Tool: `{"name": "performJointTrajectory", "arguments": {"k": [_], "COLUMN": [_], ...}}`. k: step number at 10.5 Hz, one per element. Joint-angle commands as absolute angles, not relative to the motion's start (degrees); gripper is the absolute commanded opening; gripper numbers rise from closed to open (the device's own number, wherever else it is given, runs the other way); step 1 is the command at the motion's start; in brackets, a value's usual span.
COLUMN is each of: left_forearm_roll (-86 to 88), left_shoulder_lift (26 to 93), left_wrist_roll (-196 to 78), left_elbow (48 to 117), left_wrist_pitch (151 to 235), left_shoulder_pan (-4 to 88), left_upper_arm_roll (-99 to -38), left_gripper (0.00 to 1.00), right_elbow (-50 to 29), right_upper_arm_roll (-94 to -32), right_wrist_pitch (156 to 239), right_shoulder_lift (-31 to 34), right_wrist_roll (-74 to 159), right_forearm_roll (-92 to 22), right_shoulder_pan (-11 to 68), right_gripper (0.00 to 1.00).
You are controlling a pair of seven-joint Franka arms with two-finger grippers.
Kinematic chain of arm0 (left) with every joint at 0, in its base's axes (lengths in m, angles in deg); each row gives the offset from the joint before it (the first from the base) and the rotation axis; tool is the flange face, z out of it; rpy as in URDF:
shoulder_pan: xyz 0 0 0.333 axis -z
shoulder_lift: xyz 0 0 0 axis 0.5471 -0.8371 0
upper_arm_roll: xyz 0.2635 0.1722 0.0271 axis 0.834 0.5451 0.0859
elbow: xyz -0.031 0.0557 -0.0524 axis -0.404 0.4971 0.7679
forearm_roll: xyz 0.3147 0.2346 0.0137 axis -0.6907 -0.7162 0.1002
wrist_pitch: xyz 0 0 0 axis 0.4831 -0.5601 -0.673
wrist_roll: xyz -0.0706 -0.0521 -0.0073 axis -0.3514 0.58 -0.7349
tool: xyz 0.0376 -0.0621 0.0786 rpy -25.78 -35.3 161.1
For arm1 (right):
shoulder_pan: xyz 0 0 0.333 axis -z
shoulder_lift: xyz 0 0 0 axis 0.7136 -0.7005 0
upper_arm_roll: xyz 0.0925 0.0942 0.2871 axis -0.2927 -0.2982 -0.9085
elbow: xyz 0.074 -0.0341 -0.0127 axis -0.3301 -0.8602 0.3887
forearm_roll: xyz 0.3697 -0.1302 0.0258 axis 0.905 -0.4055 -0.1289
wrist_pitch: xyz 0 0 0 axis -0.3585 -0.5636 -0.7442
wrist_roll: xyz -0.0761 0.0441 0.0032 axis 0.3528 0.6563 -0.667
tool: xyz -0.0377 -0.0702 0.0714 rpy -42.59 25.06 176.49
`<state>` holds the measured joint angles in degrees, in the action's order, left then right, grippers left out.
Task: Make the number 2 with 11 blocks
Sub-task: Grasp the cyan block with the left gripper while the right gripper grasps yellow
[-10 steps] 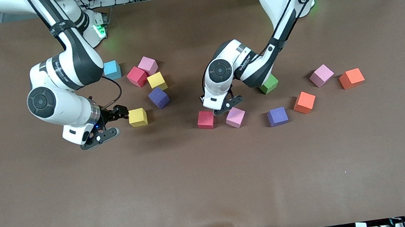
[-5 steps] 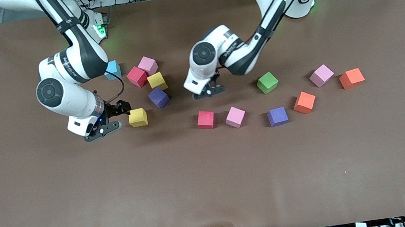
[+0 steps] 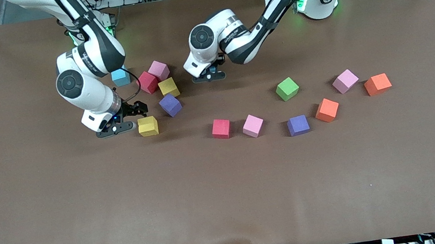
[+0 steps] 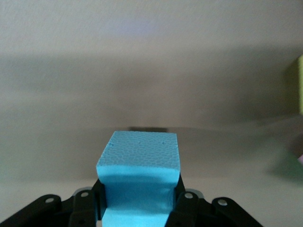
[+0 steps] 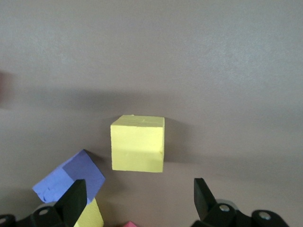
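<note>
Left gripper (image 4: 137, 208) around blue block (image 4: 138, 165)

A brown desk (image 3: 229, 205) is carrying loose blocks: blue (image 3: 121, 77), pink (image 3: 158, 70), red (image 3: 147, 82), yellow (image 3: 168, 87), purple (image 3: 170, 104) clustering toward the right arm's end, another yellow (image 3: 148, 126) sitting nearer the camera; a green block (image 3: 287, 88) and two orange blocks (image 3: 327, 110) (image 3: 377, 84) are lying toward the left arm's end.

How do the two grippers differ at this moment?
The left gripper is shut on a sky blue block; the right gripper is open and holds nothing. The left gripper is low over bare table; the right gripper is higher up, near a yellow block. Both have two black fingers.
</note>
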<state>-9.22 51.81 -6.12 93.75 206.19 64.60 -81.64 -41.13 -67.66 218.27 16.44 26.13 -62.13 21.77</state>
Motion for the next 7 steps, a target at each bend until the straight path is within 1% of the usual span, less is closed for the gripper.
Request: {"name": "performJointTrajectory", "arguments": {"k": [1,4,5,7], "left_forearm_roll": [-10.4,-10.2,-10.2,-10.3], "left_shoulder_lift": [55.9,54.9,54.7,54.5], "left_wrist_roll": [-6.9,-6.8,-6.7,-6.8], "left_elbow": [99.3,99.3,99.3,99.2], "left_wrist_pitch": [206.3,207.3,207.6,207.7], "left_shoulder_pan": [63.4,63.9,64.1,64.4], "left_upper_arm_roll": [-82.3,-82.2,-82.2,-82.2], "left_gripper": [0.33,0.33,0.33,0.36], "right_elbow": [-43.5,-45.4,-46.9,-47.0], "right_upper_arm_roll": [-67.6,-67.6,-67.6,-67.7], "right_wrist_pitch": [223.6,228.9,232.5,233.5], "right_shoulder_lift": [15.8,13.8,12.4,11.1], "right_wrist_roll": [24.2,24.4,24.4,24.1], "right_forearm_roll": [-62.0,-63.9,-63.9,-63.9], "right_shoulder_pan": [21.4,20.9,20.8,20.3], "right_gripper": [1.0,1.0,1.0,1.0]}}
